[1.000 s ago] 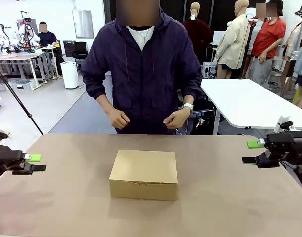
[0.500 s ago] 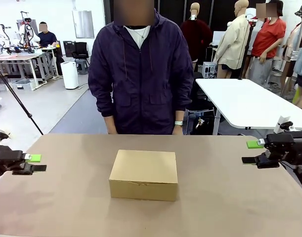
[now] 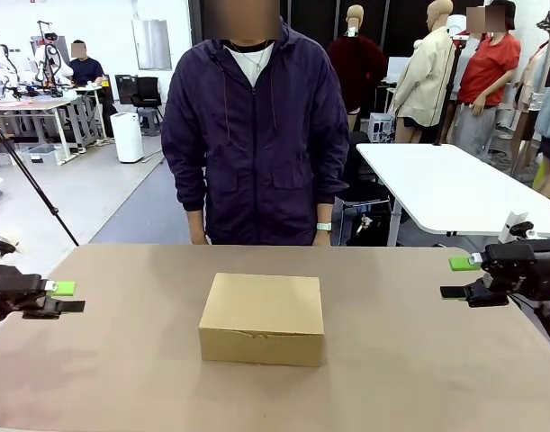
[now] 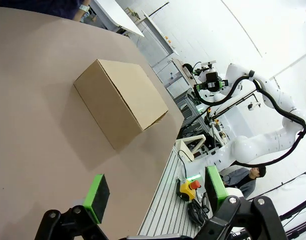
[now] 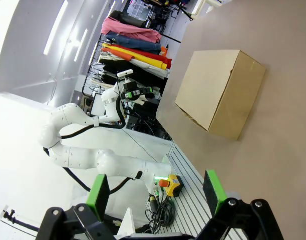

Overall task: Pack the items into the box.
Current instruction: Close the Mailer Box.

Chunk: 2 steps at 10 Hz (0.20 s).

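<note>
On a brown table point(image 3: 419, 360) in a busy lab, the closed box point(image 3: 262, 317) sits at centre, before a person point(image 3: 256, 135) whose hands appear lowered behind the far edge. The left gripper point(image 3: 66, 297) and right gripper point(image 3: 458, 277) hover wide open and empty, well apart from the box.

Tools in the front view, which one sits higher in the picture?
The right tool, at the picture's right edge. It sits a bit higher than the left tool at the left edge. Both are open, either side of the closed box.
</note>
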Motion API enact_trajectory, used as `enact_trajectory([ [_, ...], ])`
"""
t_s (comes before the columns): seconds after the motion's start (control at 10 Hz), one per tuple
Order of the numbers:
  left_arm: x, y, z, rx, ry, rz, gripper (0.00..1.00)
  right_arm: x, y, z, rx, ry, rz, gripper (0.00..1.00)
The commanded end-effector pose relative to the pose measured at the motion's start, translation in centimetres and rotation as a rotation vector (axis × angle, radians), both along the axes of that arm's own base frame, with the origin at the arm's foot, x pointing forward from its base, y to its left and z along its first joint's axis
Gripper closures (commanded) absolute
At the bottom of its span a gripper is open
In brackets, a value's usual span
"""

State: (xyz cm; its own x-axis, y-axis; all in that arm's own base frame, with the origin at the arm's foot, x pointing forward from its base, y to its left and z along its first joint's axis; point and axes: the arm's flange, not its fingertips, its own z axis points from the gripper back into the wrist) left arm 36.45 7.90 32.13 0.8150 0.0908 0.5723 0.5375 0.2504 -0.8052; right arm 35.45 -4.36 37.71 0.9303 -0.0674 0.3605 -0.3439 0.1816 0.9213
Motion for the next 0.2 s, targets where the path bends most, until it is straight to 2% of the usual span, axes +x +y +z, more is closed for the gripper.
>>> enact_trajectory([
  [0.0, -0.44, -0.07, 0.08, 0.004, -0.017, -0.003, 0.0, 0.22, 0.35, 0.33, 0.012, -0.025, -0.006, 0.0],
  [0.1, -0.44, -0.07, 0.08, 0.004, -0.017, -0.003, 0.0, 0.22, 0.35, 0.33, 0.012, -0.025, -0.006, 0.0],
])
